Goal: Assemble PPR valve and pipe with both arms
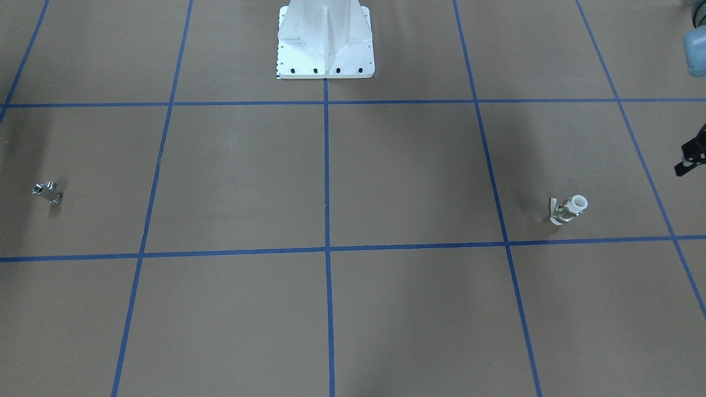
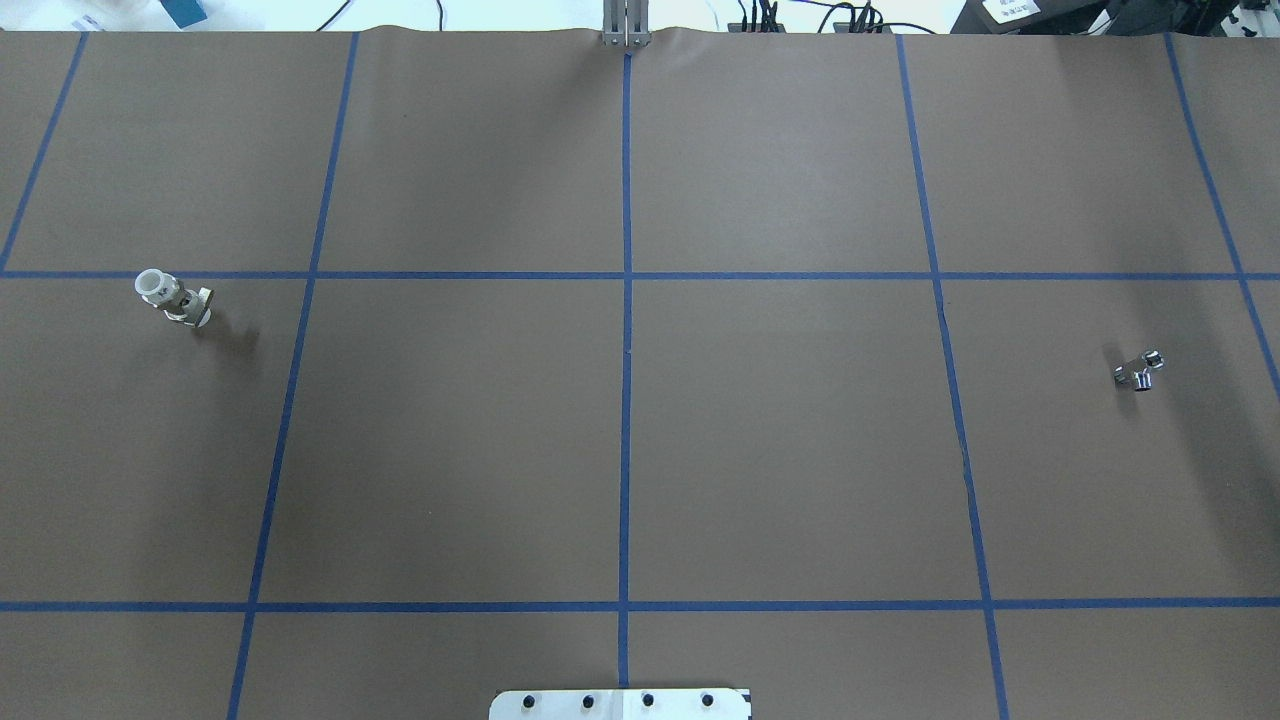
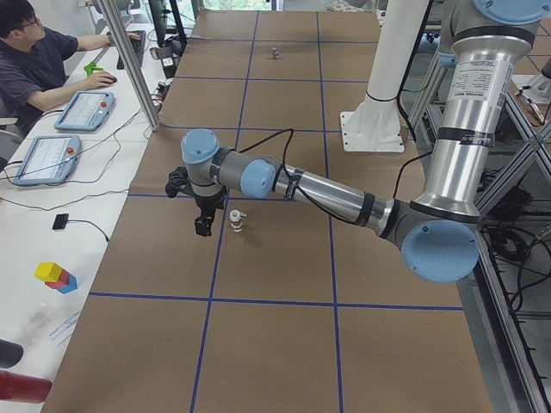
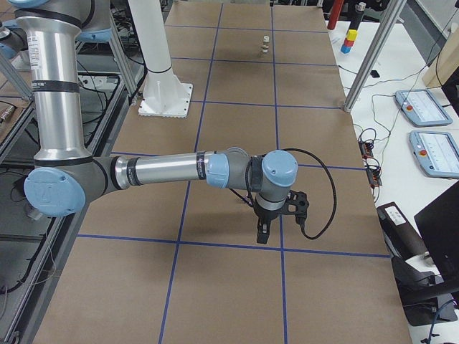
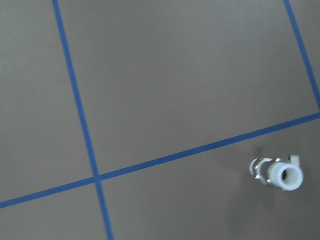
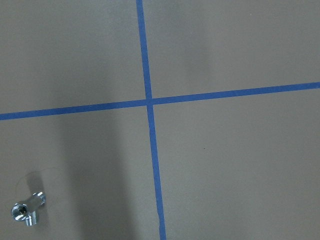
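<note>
1. Brown paper covers the tabletop (image 2: 780, 450), ruled into squares by blue tape lines (image 2: 626, 400). Nothing is joined yet, and the two parts lie well apart at opposite ends.
2. Far left in the overhead view, the PPR valve (image 2: 172, 298) stands on end. Its long axis is upright, with the white plastic collar on top and the small handle to one side.
3. The left claw (image 3: 203, 225) hangs high above the table, off to the valve's side, without touching it, fingers pointing down. From the claw, the valve lies toward the tabletop's middle, and it shows low and right in the left wrist view. A short sideways shift looks needed before the claw comes down over that upright axis. This claw is open.
4. Centre: the robot's white pedestal (image 1: 325, 44).
5. Far right is the pipe (image 2: 1140, 372), a tiny shiny metal piece with a side stub and one open mouth facing up. It is too small to judge its long axis.
6. The right claw (image 4: 262, 231) hovers over that end, pointing down. It is open. The pipe rests on the paper, low and left in the right wrist view. Each arm is nearer its own part.
</note>
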Motion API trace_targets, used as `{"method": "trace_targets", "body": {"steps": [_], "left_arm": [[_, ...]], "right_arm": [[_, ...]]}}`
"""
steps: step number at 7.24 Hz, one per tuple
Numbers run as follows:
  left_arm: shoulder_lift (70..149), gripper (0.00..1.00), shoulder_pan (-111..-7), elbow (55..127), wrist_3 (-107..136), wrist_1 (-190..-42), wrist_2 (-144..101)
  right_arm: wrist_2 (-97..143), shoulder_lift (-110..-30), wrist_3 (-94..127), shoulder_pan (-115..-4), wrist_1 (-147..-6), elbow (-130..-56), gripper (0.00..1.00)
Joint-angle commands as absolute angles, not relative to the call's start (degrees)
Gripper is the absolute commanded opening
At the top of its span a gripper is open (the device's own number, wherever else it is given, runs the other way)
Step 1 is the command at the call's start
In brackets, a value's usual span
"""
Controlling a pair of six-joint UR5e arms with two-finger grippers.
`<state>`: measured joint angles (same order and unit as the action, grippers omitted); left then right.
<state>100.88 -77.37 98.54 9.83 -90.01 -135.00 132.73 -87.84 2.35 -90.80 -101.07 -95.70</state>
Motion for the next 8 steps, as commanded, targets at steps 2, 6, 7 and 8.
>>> {"method": "trace_targets", "body": {"steps": [2,6,7,8], "left_arm": [[103.62,1.0,-65.41,97.74,27.38,-94.54,-133.08],[103.8,0.99,-61.36,95.02,28.92,-95.62,-129.55],[104.23,1.0,-60.04,93.18,29.0,-95.8,-129.55],[105.72,1.0,-59.77,90.9,29.0,-96.24,-128.85]], "right_arm": [[132.8,-89.12,2.28,-90.18,-90.84,-89.85,1.0],[134.03,-88.86,2.46,-90.18,-86.92,-86.84,1.0],[134.21,-88.86,2.46,-90.18,-86.92,-86.84,1.0],[134.38,-88.86,2.46,-90.18,-86.92,-86.75,1.0]]}}
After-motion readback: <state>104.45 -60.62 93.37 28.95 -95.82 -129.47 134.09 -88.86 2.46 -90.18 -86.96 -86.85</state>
